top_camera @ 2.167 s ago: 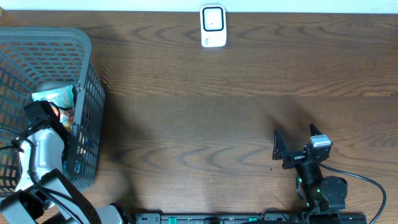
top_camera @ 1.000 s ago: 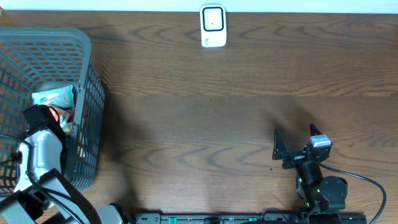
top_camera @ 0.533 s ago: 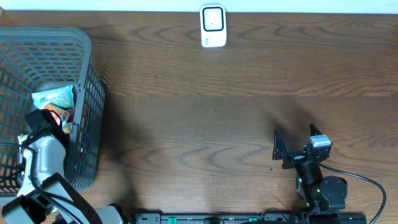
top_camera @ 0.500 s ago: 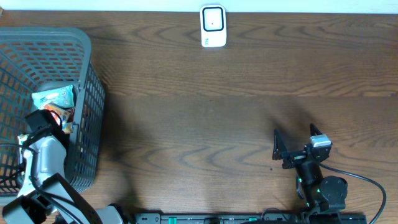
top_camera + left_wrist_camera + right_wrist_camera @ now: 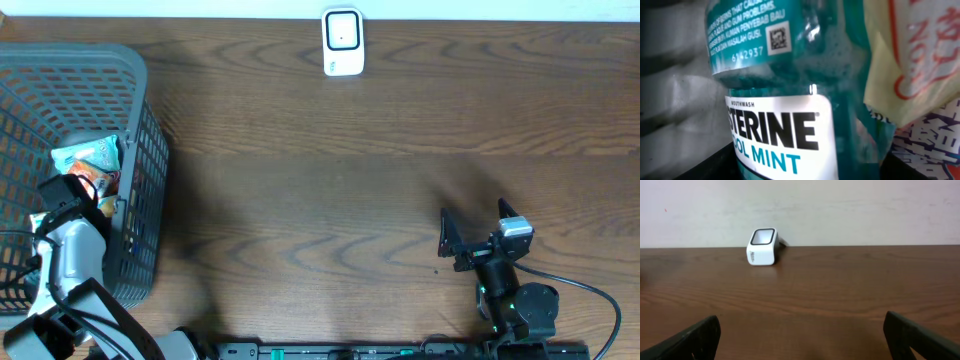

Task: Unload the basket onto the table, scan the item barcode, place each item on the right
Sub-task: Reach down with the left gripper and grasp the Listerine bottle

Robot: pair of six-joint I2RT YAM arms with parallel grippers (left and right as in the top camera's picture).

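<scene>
The mouthwash bottle (image 5: pixel 790 100) is filling the left wrist view, its label reading "MOUTHWASH", "STERINE", "OOL MINT" — with "6142937" and a QR code above. Its long axis is running top to bottom there. It is sitting in the grey basket (image 5: pixel 140 120), frame left, beside a yellow packet (image 5: pixel 910 60). The left gripper (image 5: pixel 70 192) is reaching in — its fingers' state I cannot tell; the right gripper (image 5: pixel 475 226) is holding its fingers wide apart.

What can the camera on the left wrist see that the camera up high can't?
Only the left wrist view shows the teal mouthwash bottle up close, with its white label and a little square code. Of the two, only the overhead view shows the white scanner, the right gripper and the whole grey basket. Both look at the goods in the basket. The packet with red print may be the orange one seen overhead, but I can't be sure.
</scene>
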